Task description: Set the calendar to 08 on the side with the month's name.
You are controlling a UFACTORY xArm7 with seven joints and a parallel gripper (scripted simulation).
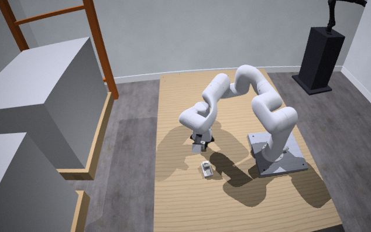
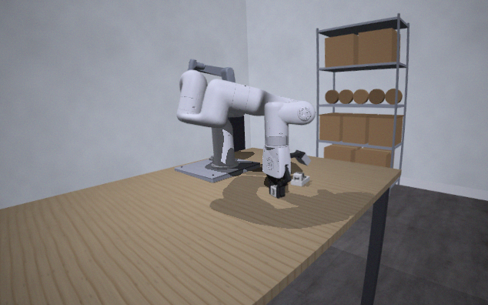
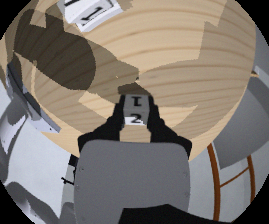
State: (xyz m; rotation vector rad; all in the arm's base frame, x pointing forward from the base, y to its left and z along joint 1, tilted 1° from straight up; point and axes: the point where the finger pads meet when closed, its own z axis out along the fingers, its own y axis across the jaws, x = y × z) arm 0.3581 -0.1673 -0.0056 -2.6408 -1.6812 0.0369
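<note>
Black end effector (image 1: 203, 144) (image 2: 277, 189) (image 3: 136, 102) has its fingers partly closed on a little digit cube (image 2: 273, 191) (image 3: 136, 106), gripping opposite sides. Looks light and stiff, maybe slick, so I'd keep that centred side hold and squeeze gently. Nearby on the desk (image 1: 184, 199) (image 2: 127, 239) (image 3: 170, 40) sits the white tray (image 1: 207, 173) (image 2: 300, 182) with the other cube (image 1: 206, 165) (image 2: 299, 176) (image 3: 92, 16) in it; hard to tell if that one's flat.

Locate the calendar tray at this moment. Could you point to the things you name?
In the top view, the tray (image 1: 208, 175) (image 2: 299, 183) sits on the wooden table (image 1: 184, 205) (image 2: 127, 231), just below the gripper (image 1: 202, 149) (image 2: 277, 191) in the image and left of the arm's base plate (image 1: 299, 166) (image 2: 188, 169).
</note>
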